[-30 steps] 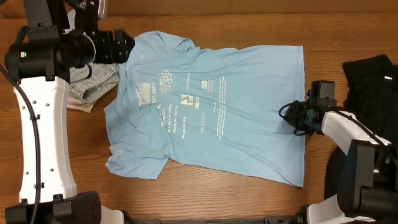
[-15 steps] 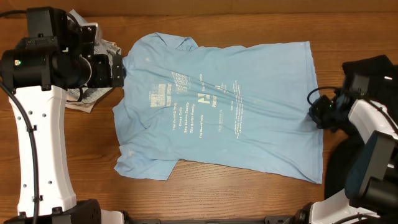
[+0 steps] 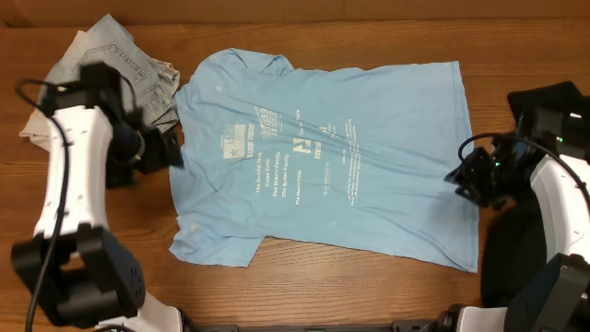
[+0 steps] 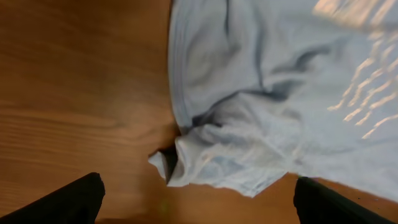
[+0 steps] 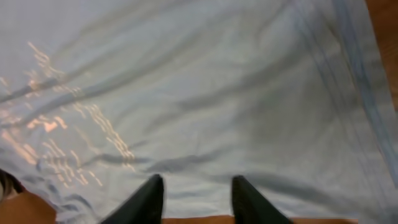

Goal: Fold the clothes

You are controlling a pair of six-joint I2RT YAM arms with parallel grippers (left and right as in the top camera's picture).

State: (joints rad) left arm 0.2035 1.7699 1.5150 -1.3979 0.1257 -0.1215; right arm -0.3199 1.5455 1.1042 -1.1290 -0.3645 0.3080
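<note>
The sky-blue T-shirt [image 3: 323, 157] with white lettering lies spread flat, print up, collar to the left. My left gripper [image 3: 173, 149] stands by its collar. In the left wrist view that gripper [image 4: 199, 208] is wide open over bare wood, and the bunched sleeve [image 4: 217, 155] lies just ahead of the fingers, outside them. My right gripper [image 3: 461, 177] is at the shirt's hem on the right. In the right wrist view it [image 5: 198, 196] is partly open, with the flat blue cloth [image 5: 199, 93] under and ahead of it and nothing pinched.
Pale denim shorts [image 3: 120, 60] lie crumpled at the back left, beside the shirt's collar, with a bit of beige cloth [image 3: 35, 127] by the left arm. A black garment [image 3: 553, 101] lies at the right edge. The wooden table [image 3: 304, 286] shows in front.
The shirt slid a little to the right, then my right gripper opened and let go of it. My left arm drew back toward the front left, uncovering the denim shorts.
</note>
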